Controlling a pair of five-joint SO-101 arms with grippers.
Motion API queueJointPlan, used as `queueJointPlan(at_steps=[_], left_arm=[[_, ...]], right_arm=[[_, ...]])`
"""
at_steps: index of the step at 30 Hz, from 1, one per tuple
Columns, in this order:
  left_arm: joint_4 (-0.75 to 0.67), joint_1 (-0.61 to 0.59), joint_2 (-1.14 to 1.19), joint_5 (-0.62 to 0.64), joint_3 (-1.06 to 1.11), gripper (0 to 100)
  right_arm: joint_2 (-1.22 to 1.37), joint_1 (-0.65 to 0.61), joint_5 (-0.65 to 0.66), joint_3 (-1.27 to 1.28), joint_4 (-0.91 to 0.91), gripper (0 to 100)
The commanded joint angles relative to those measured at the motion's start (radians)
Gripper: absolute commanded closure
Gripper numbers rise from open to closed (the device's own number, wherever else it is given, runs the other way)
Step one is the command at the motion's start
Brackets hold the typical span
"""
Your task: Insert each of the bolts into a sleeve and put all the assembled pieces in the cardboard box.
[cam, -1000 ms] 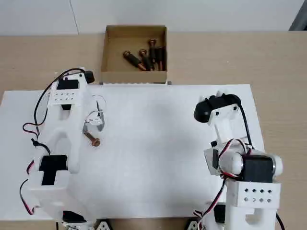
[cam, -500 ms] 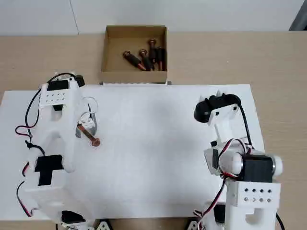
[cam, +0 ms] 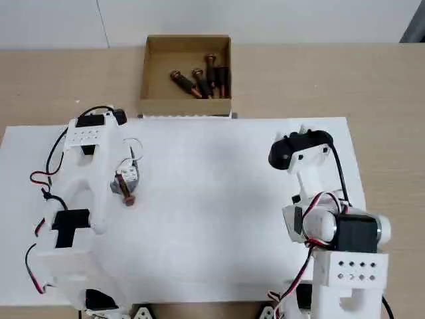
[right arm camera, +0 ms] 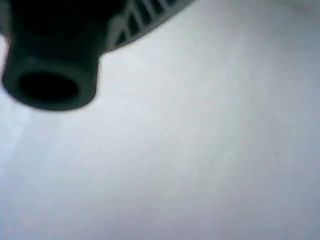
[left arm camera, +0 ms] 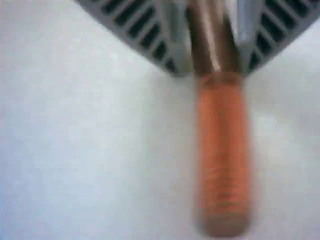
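The left tool (cam: 125, 181) has swung back from the left edge of the surface (cam: 66, 73) and turned. Its jaws are clamped on the bolt (left arm camera: 220, 150) there, with the coppery shaft jutting out. Near the right edge, the right tool (cam: 285, 151) grips a black sleeve (right arm camera: 50, 75). The bolt is probably rigid, light and smooth, so hold it by the shank. I count one bolt, one sleeve, and seemingly four assembled pieces (cam: 199, 80) in the cardboard box (cam: 151, 66).

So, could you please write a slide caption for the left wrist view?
Left tool shut on a copper-coloured bolt, white sheet behind.
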Motion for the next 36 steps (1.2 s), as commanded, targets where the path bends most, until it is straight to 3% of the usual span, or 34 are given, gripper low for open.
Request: queueJointPlan(at_steps=[1, 11, 15, 20, 27, 33, 36], left_arm=[[-0.008, -0.005, 0.011, 0.002, 0.013, 100], [0.247, -0.005, 0.009, 0.002, -0.174, 100], [0.267, -0.012, 0.009, 0.005, -0.251, 100], [0.267, 0.008, 0.009, 0.176, -0.325, 99], [0.245, 0.029, 0.017, 0.654, -0.357, 99], [0.152, 0.021, 0.018, 1.232, -0.357, 99], [0.129, 0.021, 0.012, 1.313, -0.357, 99]], right_arm=[[-0.008, 0.002, -0.006, -0.006, -0.019, 99.5], [-0.007, 0.002, -0.005, -0.006, -0.019, 99.5], [-0.007, 0.002, -0.005, -0.006, -0.019, 99.5], [-0.008, 0.002, -0.005, -0.006, -0.019, 99.5], [-0.01, 0.004, -0.005, -0.005, -0.019, 99.5], [-0.005, 0.004, -0.005, -0.005, -0.019, 99.5], [-0.005, 0.004, -0.005, -0.005, -0.019, 99.5]])
